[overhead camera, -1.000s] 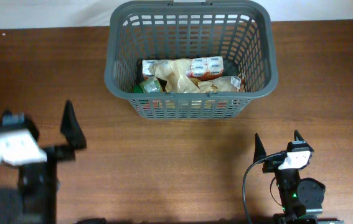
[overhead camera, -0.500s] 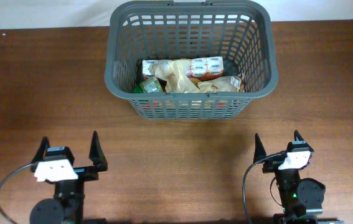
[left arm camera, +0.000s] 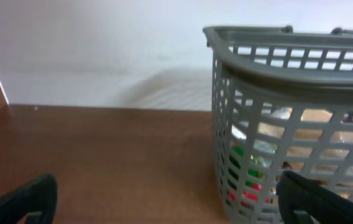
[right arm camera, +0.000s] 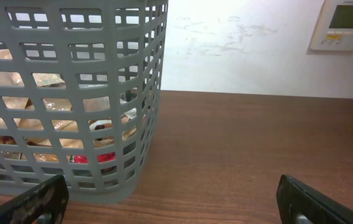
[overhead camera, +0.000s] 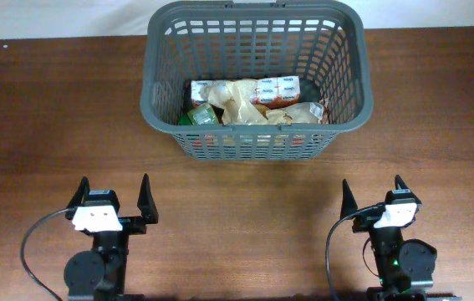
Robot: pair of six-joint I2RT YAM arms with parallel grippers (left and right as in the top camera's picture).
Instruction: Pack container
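The container (overhead camera: 257, 150), a large dark grey lattice basket, stands at the back middle of the wooden table and holds several wrapped food packets (overhead camera: 274, 90) and a green-lidded jar (overhead camera: 203, 114). My left gripper (overhead camera: 111, 196) is open and empty near the front left, well short of the basket. My right gripper (overhead camera: 374, 195) is open and empty at the front right. The left wrist view has the container (left arm camera: 288, 124) ahead to the right; in the right wrist view the container (right arm camera: 70, 93) fills the left half.
Bare wooden table (overhead camera: 53, 125) lies on both sides of the basket and between the two arms. A white wall (left arm camera: 101, 50) runs behind the table. A wall control panel (right arm camera: 347, 25) hangs at the upper right of the right wrist view.
My left arm has swung from the far left edge rightward and is still moving at the front left, jaws facing the basket. The right arm and the basket's contents have not moved.
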